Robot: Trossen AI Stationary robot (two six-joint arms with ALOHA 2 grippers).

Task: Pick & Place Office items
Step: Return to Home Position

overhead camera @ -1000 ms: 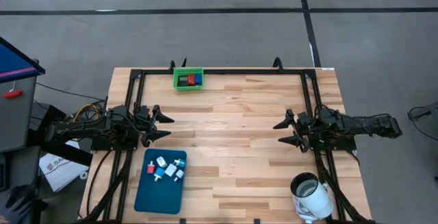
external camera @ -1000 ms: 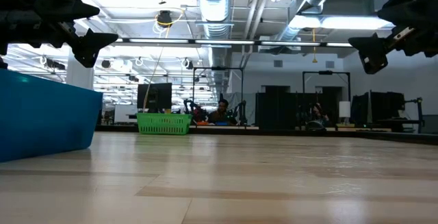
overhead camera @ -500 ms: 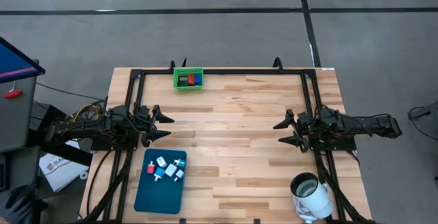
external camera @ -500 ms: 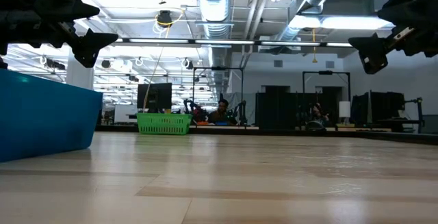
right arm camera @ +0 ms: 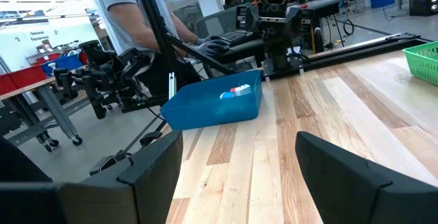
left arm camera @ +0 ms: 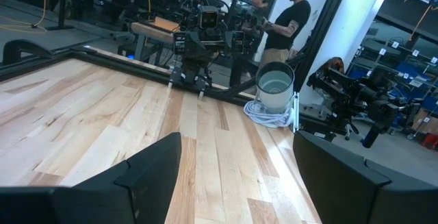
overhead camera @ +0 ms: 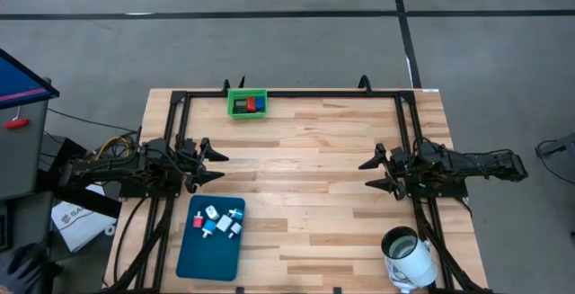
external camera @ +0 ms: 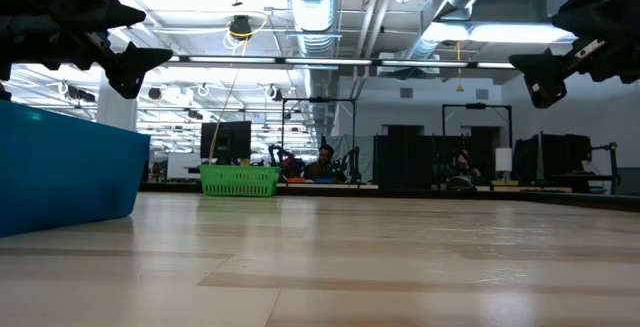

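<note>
Several small office items, red, white and cyan, lie in the teal tray at the table's near left; the right wrist view shows some of them over the tray wall. Red, blue and black blocks sit in the green bin at the far edge. My left gripper hovers open above the table, just beyond the tray. My right gripper hovers open over the table's right part, facing the left one. Both hold nothing.
A large white mug-like cylinder stands at the near right corner, on a coil of white cord. A black frame runs round the table's edges. Bare wood lies between the two grippers. People stand beyond the table in both wrist views.
</note>
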